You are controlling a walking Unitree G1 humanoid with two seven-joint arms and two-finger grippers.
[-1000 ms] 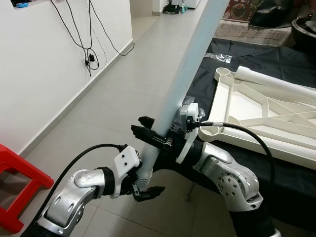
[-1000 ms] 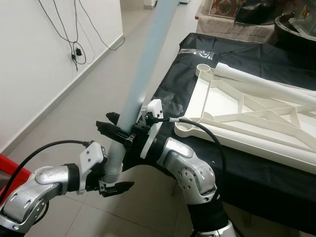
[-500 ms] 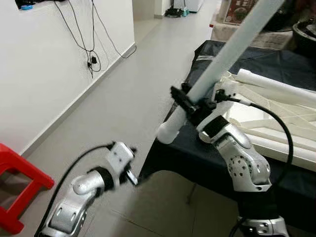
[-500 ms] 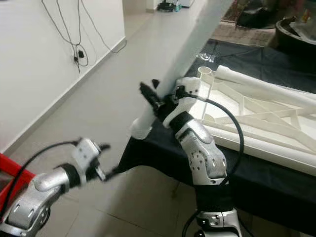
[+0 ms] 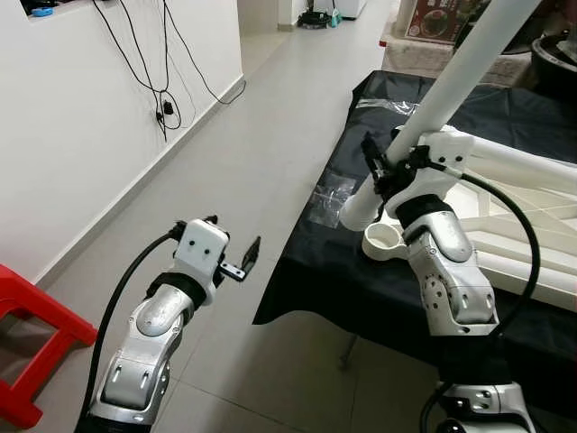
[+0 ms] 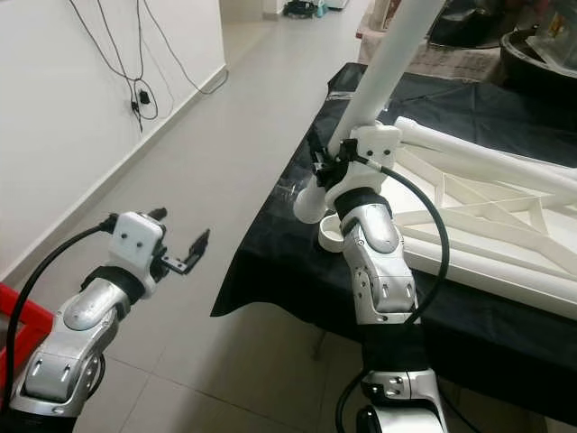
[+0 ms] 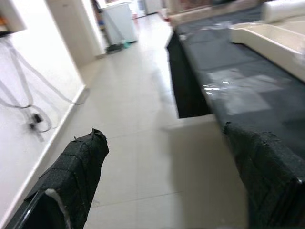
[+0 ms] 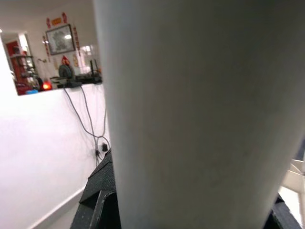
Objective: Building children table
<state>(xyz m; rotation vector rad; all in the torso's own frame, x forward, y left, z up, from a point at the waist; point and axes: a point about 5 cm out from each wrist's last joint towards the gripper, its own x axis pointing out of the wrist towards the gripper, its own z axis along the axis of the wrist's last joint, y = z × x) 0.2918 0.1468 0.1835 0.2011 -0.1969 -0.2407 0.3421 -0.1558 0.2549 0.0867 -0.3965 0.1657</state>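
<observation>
Head views: right hand [image 5: 386,171] clamped on white table leg [image 5: 451,81], tube slanting up and away; lower end just above round corner socket [image 5: 385,240] of white tabletop frame [image 6: 469,225], contact not clear. Frame lying upside down on black-covered table [image 5: 315,271], socket close to near-left table edge. Left hand [image 5: 236,262] w/ fingers apart, holding nothing, out over grey tile floor [image 5: 252,135], close to table edge. Wide bare floor between table and white wall [image 5: 81,117]; cables [image 5: 162,81] hanging on wall; red stool [image 5: 32,334] by wall.

L wrist view: two black fingers [image 7: 71,176] spread, floor between them, table edge [image 7: 178,86] beyond.

R wrist view: leg [image 8: 200,114] close up, black finger [image 8: 100,200] beside it.
</observation>
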